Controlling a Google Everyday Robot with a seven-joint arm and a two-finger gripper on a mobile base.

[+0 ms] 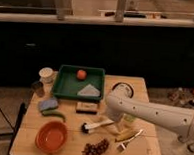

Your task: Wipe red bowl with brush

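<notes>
The red bowl (51, 136) is wide, shallow and orange-red, and sits near the front left corner of the wooden table (150, 151). The brush (96, 126) lies flat mid-table, right of the bowl, with its dark head toward the bowl and its white handle pointing right. My white arm reaches in from the right. My gripper (114, 122) hangs over the far end of the brush handle, and the arm's bulk partly hides it. The bowl is empty.
A green tray (65, 85) at the back holds an orange fruit (81, 74) and a grey cloth. A white cup (46, 74), blue sponge (47, 104), green pepper (55, 114), wooden block (87, 107), grapes (96, 148), yellow banana, white-handled utensil (129, 136) and dark bowl (124, 86) lie around.
</notes>
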